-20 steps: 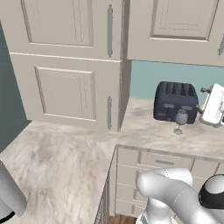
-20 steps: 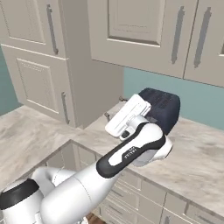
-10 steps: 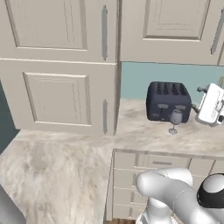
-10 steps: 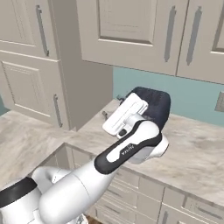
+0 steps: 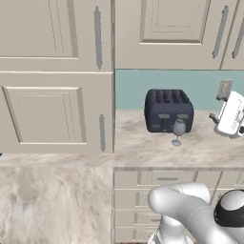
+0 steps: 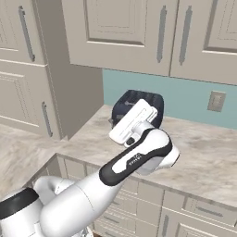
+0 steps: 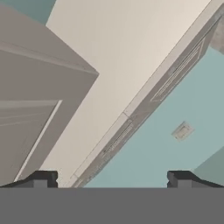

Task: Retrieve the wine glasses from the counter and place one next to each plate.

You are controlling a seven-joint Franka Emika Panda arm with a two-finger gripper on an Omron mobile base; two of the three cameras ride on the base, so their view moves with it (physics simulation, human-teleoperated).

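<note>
One glass [image 5: 178, 130] is sitting just in front of the toaster [image 5: 168, 110], toward the counter's [image 5: 143, 152] front edge, and the gripper [image 7: 109, 177] is hanging wide and empty beside it, probably lining up a grab.

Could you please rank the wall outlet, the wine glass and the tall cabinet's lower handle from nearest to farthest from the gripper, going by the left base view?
1. The wall outlet, just above and left of the gripper.
2. The wine glass, farther left, in front of the toaster.
3. The tall cabinet's lower handle, far left.
</note>
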